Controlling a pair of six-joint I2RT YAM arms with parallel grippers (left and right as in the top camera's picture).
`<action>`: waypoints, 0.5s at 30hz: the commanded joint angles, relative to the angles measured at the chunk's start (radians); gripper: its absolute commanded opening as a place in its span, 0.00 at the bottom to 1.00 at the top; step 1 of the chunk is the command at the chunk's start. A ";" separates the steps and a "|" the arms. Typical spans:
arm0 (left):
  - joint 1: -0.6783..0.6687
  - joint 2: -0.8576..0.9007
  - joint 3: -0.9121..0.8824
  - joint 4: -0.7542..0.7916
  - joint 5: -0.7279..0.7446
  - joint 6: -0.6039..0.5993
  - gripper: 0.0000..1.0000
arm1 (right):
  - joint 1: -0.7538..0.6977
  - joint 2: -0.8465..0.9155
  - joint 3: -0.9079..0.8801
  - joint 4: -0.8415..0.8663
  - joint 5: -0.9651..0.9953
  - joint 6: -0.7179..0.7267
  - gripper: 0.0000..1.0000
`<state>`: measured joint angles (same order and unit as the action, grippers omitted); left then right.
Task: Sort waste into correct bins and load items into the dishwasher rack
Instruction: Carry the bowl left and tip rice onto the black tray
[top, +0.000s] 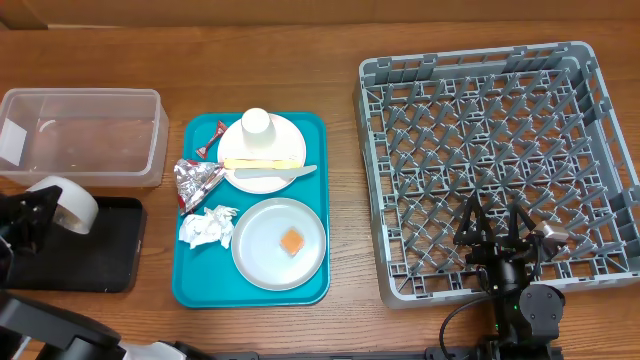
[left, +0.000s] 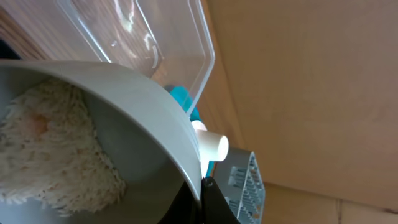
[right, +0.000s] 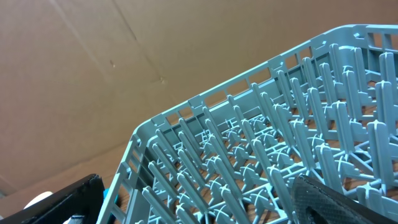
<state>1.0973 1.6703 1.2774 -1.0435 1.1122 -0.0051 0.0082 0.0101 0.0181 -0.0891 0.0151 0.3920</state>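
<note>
Your left pincer (top: 42, 208) is clamped on the rim of the white bowl (top: 68, 203), which is tipped above the black tray (top: 112, 255), just beside the clear tub (top: 85, 135) — the rice (left: 50, 149) clings inside. This looks like the emptying step; next, tip it further so the grains drop, probably into the tray. Your right pincer (top: 497, 228) hangs wide open over the rack (top: 480, 100).

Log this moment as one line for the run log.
left gripper: shut on white bowl holding rice, over black tray | right gripper: open, empty, over dishwasher rack | grey plate with orange square on teal tray
</note>
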 joint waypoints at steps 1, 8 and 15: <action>0.040 -0.002 -0.050 0.012 0.097 0.062 0.04 | 0.003 -0.005 -0.010 0.007 0.002 -0.003 1.00; 0.106 0.000 -0.172 0.134 0.179 0.080 0.04 | 0.003 -0.005 -0.010 0.007 0.002 -0.003 1.00; 0.122 0.012 -0.213 0.193 0.296 0.081 0.04 | 0.003 -0.005 -0.010 0.007 0.002 -0.003 1.00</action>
<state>1.2137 1.6741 1.0756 -0.8604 1.3079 0.0441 0.0082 0.0101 0.0185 -0.0895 0.0147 0.3923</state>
